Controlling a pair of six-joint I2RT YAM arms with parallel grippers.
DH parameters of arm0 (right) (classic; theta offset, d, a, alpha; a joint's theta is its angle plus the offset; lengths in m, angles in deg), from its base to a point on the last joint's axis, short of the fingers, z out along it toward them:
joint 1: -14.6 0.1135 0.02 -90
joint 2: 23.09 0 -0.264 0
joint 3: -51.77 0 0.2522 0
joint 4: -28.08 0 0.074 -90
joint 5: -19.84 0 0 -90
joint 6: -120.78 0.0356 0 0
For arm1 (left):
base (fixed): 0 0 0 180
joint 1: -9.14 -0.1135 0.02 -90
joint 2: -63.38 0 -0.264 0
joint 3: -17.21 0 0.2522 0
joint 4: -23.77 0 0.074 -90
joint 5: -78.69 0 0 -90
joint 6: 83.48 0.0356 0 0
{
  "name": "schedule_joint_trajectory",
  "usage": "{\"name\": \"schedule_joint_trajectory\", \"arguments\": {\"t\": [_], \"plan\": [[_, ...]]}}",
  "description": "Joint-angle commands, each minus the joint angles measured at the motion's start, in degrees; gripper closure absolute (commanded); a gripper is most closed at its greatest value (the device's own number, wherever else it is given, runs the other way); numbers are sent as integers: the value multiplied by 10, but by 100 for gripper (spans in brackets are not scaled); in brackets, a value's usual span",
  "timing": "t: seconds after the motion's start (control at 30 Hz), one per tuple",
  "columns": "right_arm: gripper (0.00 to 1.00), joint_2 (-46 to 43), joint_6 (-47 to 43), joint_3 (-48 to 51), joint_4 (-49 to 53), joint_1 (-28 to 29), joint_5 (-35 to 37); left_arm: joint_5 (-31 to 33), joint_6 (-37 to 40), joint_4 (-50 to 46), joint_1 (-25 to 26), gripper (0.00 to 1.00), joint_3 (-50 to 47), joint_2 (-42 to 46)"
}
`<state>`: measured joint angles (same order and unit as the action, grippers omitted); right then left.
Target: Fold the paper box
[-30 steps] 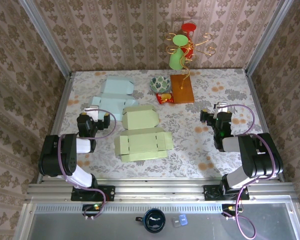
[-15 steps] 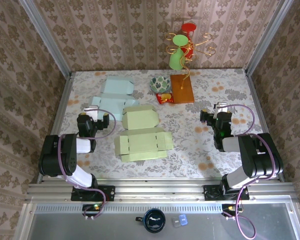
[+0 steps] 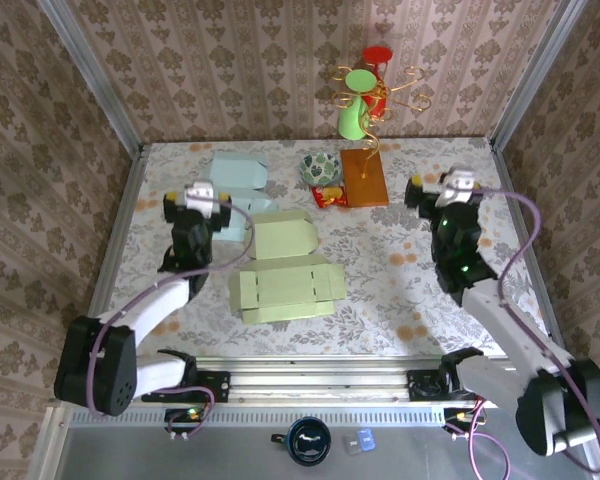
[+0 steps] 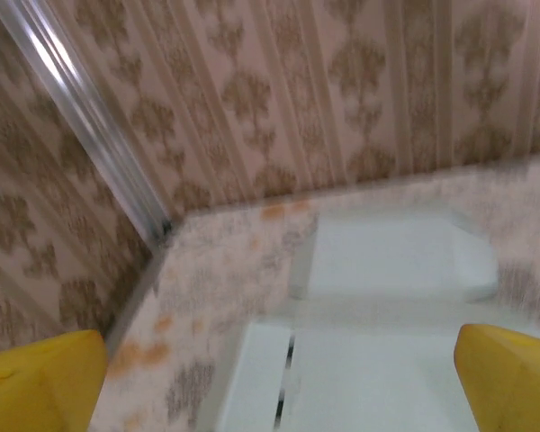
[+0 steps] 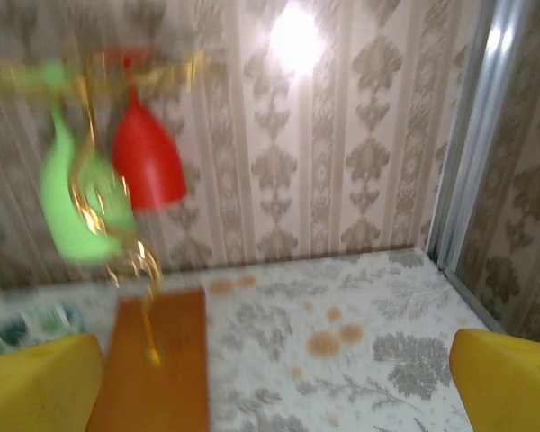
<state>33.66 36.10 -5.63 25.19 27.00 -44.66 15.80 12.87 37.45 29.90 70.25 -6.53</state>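
Top external view: left gripper (image 3: pixel 204 196) was released, jaws wide, above a pale blue carton (image 3: pixel 218 215). Right gripper (image 3: pixel 441 190) was likewise released, grasping nothing. Flat green paper box (image 3: pixel 285 287) lay between both grippers, nearer the arm bases.

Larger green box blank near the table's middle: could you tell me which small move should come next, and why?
Probably bring the left tool right and nearer, down towards the left edge of the larger green box blank. Both it and the right tool are open and empty, and the left one faces a pale blue blank.
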Motion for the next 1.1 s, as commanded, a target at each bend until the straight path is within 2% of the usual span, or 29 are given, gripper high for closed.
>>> {"name": "schedule_joint_trajectory", "arguments": {"t": [0.0, 0.03, 0.07, 0.1, 0.13, 0.17, 0.27, 0.37, 0.4, 0.47, 0.57, 0.67, 0.77, 0.93, 1.07], "plan": [[0, -27, 209, -185, 364, -13, 51, 74, -157, -409, 14, 0, 219, 7], [0, -21, 280, -212, 430, -19, 42, 37, -233, -477, -4, 0, 249, 0], [0, -19, 348, -221, 468, -38, 14, -104, -294, -485, -55, 0, 253, -3], [0, -22, 369, -217, 471, -78, -96, -250, -361, -469, -117, 0, 243, -7], [0, -25, 387, -205, 464, -121, -196, -308, -415, -456, -138, 3, 232, -11], [0, -26, 402, -203, 470, -136, -249, -327, -446, -469, -141, 7, 234, -11], [1, -7, 417, -245, 616, -85, -228, -267, -453, -595, -93, 8, 274, -3], [26, 26, 420, -241, 694, -30, -273, -295, -509, -674, -58, 18, 256, 7], [32, 37, 427, -227, 700, -11, -300, -312, -530, -692, -41, 24, 238, 9], [37, 58, 448, -196, 698, 35, -341, -321, -563, -742, -6, 30, 215, 10], [39, 87, 474, -152, 645, 111, -373, -322, -643, -789, 43, 31, 167, 35], [37, 113, 502, -124, 565, 150, -411, -342, -776, -734, 97, 30, 78, 99], [35, 134, 532, -92, 481, 153, -460, -343, -886, -675, 138, 30, 8, 143], [33, 159, 576, -51, 378, 153, -507, -303, -1028, -585, 190, 30, -81, 186], [31, 163, 598, -28, 330, 153, -528, -255, -1103, -505, 211, 30, -148, 211]]}}
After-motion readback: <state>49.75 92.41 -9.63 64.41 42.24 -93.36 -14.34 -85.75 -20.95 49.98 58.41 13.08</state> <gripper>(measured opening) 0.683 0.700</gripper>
